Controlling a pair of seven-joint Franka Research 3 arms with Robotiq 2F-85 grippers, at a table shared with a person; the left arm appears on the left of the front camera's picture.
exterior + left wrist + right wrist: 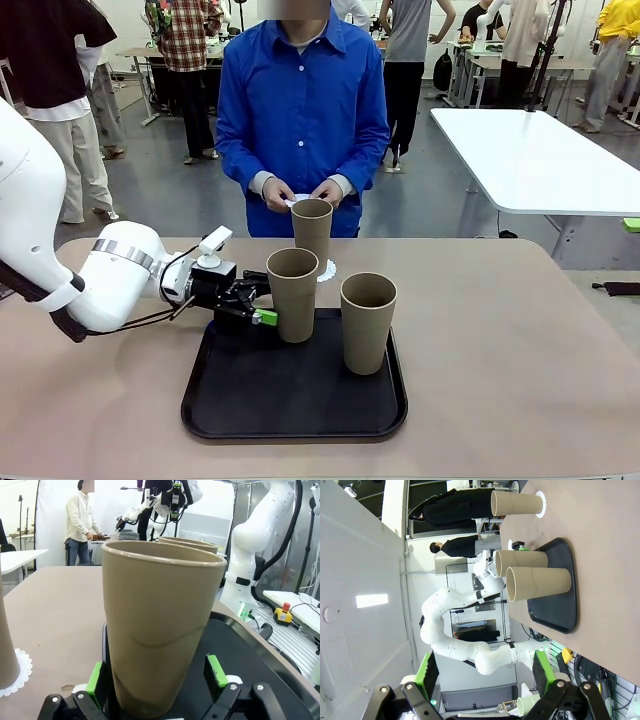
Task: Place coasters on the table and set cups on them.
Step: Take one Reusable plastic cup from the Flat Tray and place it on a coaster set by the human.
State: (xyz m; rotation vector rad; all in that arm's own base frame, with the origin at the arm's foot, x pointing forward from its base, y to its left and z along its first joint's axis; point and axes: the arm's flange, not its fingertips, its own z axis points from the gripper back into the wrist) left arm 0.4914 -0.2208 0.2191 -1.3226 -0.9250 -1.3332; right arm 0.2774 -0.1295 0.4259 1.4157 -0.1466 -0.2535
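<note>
Two tan cups stand on the black tray [290, 405]: a left cup [292, 293] and a right cup [368, 320]. My left gripper [258, 302] straddles the left cup [160, 620] low down, open; both green pads stand apart from the cup wall. A third cup [311, 230] stands on a white lacy coaster [327, 270] on the beige table [500, 330], past the tray. The person's hands hold another coaster [296, 200] at the far edge. My right gripper [482, 675] is open and empty, away from the cups [537, 582].
The tray sits at the table's near middle. A person in a blue shirt [300, 110] stands close behind the far edge. A white table [540, 150] is at the back right. The other arm's white base [250, 555] rises to the right of the tray.
</note>
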